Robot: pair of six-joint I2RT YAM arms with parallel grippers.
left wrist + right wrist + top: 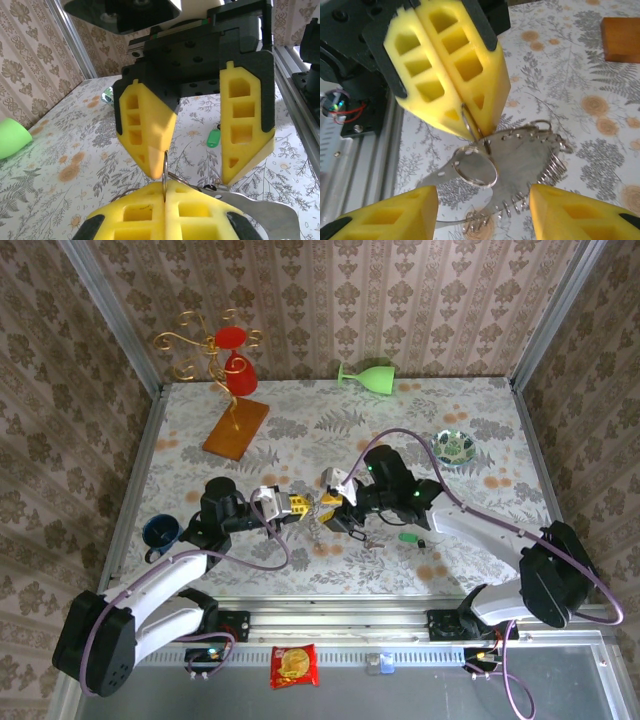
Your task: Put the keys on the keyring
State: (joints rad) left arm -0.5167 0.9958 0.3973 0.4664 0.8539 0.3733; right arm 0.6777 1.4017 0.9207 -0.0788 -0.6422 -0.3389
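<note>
Standing cup (160, 532): dark blue, beside left arm; contents cannot be told.
Dish (453, 447): patterned, far right of table; contents unclear.
Goblet (368, 375): green, lying on its side by back wall.
Left gripper (471, 131): fingers pressed together on keyring (165, 165), mid-table.
Right gripper (196, 167): fingers apart, facing left gripper, close to ringed metal plate (520, 160) under keyring.
Green key (407, 537): flat on table by right arm, apart from keyring.
Packet (295, 665): on front rail; print too small to read.
</note>
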